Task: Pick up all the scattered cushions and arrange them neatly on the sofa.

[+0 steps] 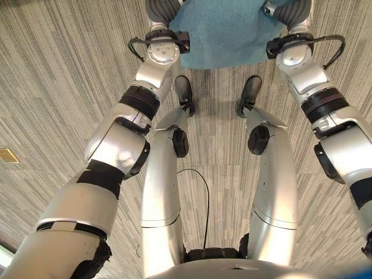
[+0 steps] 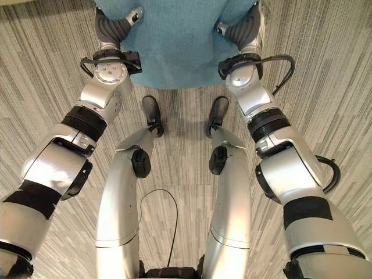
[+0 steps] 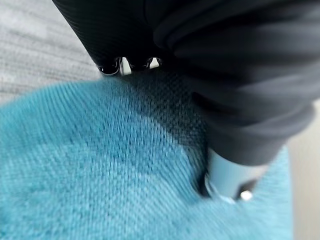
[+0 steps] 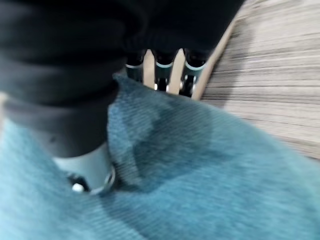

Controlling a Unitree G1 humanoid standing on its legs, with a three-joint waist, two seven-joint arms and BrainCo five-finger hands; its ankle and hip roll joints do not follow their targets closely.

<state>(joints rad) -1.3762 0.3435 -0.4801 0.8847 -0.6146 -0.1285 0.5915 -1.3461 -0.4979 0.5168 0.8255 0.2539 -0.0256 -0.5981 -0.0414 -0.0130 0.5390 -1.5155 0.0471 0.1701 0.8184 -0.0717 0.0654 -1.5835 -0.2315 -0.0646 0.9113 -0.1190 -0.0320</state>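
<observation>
1. The blue cushion (image 2: 174, 40) is sitting out in front of us, far from our body, over the striped carpet (image 2: 325, 75).
2. We are taking hold of it from both sides. Our left hand (image 3: 227, 172) is pressing its thumb into the left edge, and our right hand (image 4: 90, 170) is doing the same on the right edge, each closing on the soft cloth.
3. We think we are in the picking-up step. Next we need to carry it to the sofa without letting it slip.

No text, label, number or sign can be read — not on the cushion (image 2: 174, 40) or carpet (image 2: 46, 75).
</observation>
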